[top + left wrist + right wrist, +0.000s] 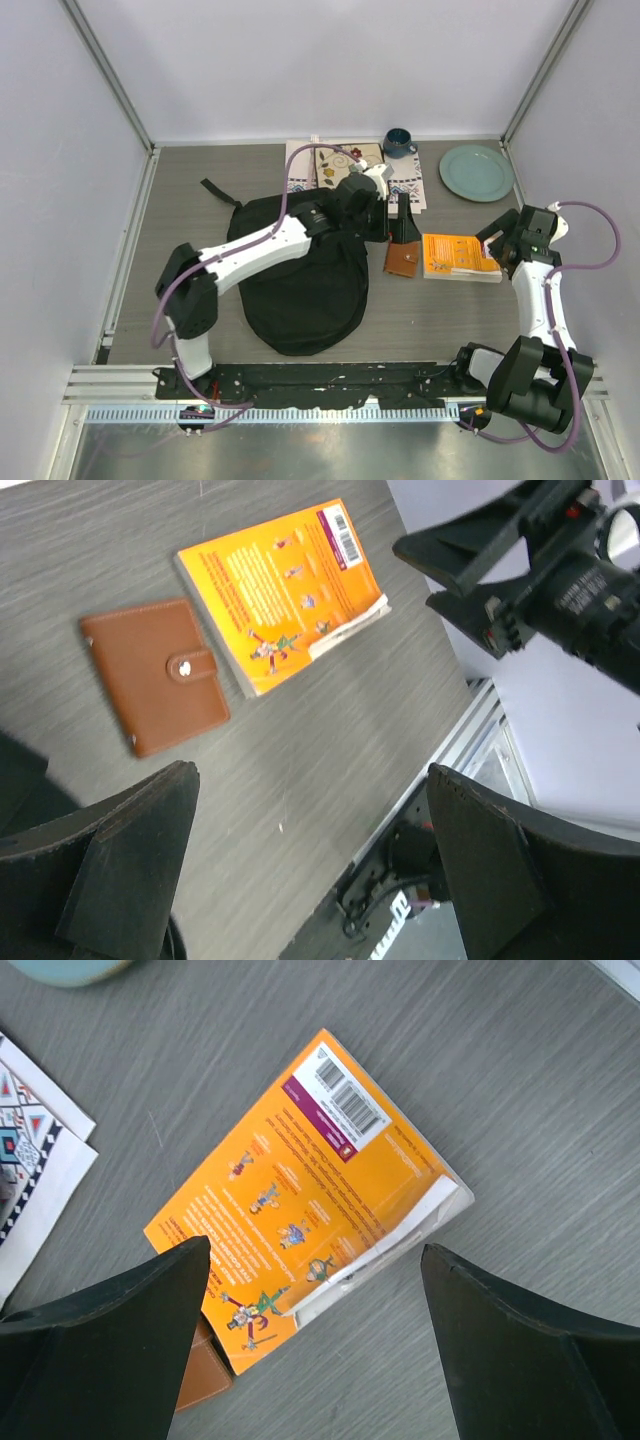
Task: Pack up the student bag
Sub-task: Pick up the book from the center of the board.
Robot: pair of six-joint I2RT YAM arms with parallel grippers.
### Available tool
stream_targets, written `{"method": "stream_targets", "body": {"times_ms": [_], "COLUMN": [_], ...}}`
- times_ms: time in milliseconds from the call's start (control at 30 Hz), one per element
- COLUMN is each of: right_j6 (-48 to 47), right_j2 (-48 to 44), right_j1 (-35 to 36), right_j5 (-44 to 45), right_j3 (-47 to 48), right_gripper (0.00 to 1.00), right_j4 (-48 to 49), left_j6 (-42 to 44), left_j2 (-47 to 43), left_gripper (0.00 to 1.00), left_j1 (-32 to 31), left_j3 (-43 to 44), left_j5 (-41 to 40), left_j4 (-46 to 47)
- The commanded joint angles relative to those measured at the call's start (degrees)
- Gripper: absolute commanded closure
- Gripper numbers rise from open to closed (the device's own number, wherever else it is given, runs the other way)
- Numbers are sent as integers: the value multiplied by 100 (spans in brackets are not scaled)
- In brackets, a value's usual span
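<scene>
The student bag (pixel 300 285) is a large black backpack lying flat in the middle of the table. A brown leather wallet (pixel 402 260) lies just right of it and also shows in the left wrist view (pixel 157 674). An orange book (pixel 458 257) lies right of the wallet; it also shows in the left wrist view (pixel 283 590) and the right wrist view (pixel 300 1195). My left gripper (pixel 402 222) is open and empty, above the wallet by the bag's upper right edge. My right gripper (pixel 500 238) is open and empty, over the book's right end.
A patterned cloth (pixel 355 170) with a small book on it lies at the back. A dark blue mug (pixel 398 142) and a pale green plate (pixel 477 172) stand at the back right. A bag strap (pixel 219 192) trails to the back left.
</scene>
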Motion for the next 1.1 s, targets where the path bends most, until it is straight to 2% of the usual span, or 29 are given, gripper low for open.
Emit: {"method": "stream_targets", "body": {"times_ms": [0,100,300,467,833,1067], "right_j6": [-121,-103,-33,-173,-288,-358], "right_j2": [-86,-17,897,1425,1750,2119], "right_j1": [-19,-27,-185,-229,-396,-405], "right_j5": [112,358,474,315,1009,527], "right_j3": [12,-33,309,424,345,319], "right_gripper": [9,9,9,8,6,6], "right_j4": [708,929,1008,1210,1439,1553], "left_j6": [-388,-379,-406,-564,-942,-1126], "left_j2": [796,1657,2801,3302,4119,4357], "left_gripper": [1,3,4,4,5,7], "left_j1": [109,109,109,109,100,65], "left_j3": [696,1705,2875,3220,3607,3677], "left_j5": [720,1010,1222,1328,1565,1574], "left_j4": [699,400,58,118,365,418]}}
